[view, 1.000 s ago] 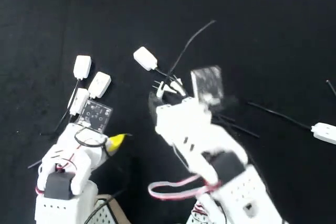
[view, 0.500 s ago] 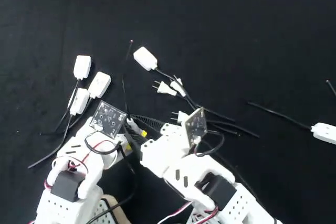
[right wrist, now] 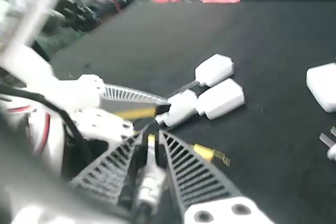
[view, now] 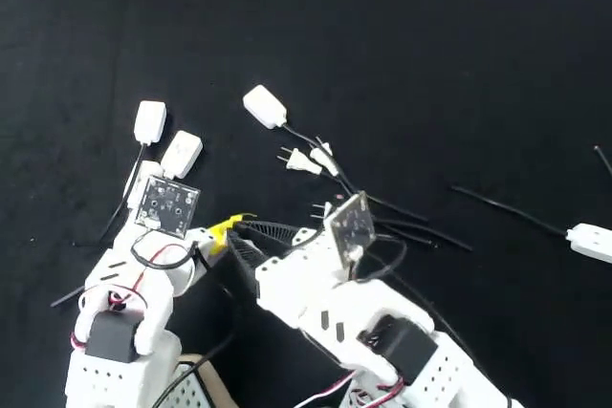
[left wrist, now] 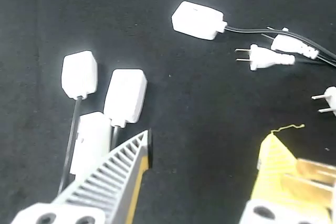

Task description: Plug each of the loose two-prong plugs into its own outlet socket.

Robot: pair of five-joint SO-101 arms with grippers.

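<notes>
Three white outlet sockets (left wrist: 126, 94) lie close together, and a fourth socket (left wrist: 197, 19) lies apart with its black cord. Loose two-prong plugs (left wrist: 262, 59) rest near that cord. My left gripper (left wrist: 202, 142) hangs open just short of the three sockets, its grey finger over the nearest one. My right gripper (right wrist: 152, 136) is shut on a white plug (right wrist: 149, 184), prongs pointing toward the socket cluster (right wrist: 220, 98). In the high view the right gripper (view: 251, 236) sits beside the left arm's yellow finger (view: 225, 228).
Black cords (view: 382, 212) cross the middle of the black table. One more white socket (view: 590, 239) lies at the far right edge. Two loose plugs (view: 301, 161) lie behind the right arm, and a third (view: 325, 209) sits by its camera board.
My right arm pulled back from the loose plugs and swung left with a plug in its fingers. The left arm shifted right, then back left over the sockets.
</notes>
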